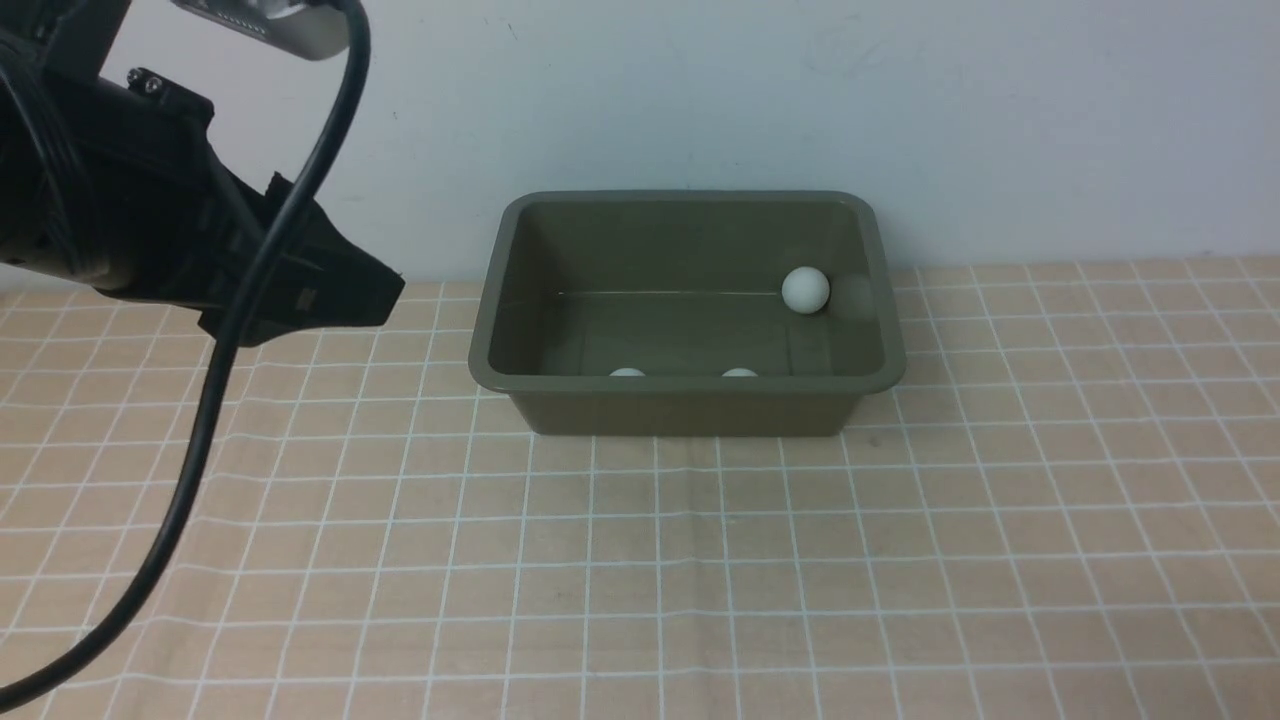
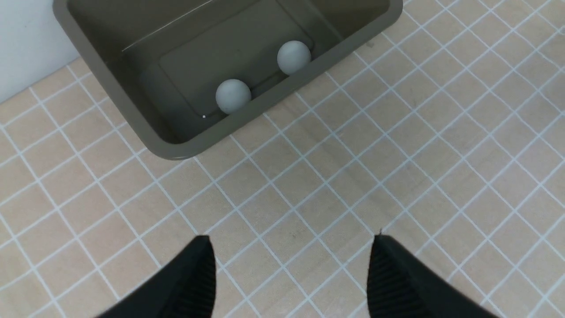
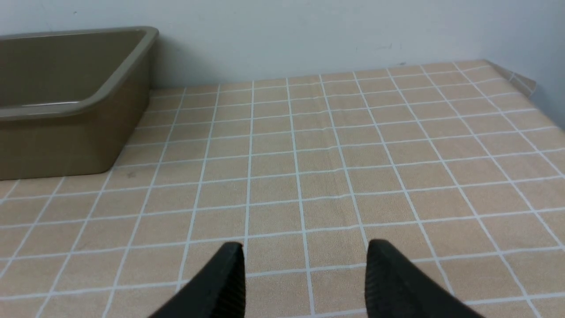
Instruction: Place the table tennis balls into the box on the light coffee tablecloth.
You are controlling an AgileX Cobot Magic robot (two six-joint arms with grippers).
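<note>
Box long axis left-right, three balls inside, near two half-hidden, both grippers spread, empty.

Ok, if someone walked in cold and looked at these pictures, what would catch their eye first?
Probably the dark olive box at the back of the checked tablecloth by the wall, with three white balls in it: one at its far right, two peeking over the near wall. Next, the black left pincer, open and empty, looming at upper left.
</note>
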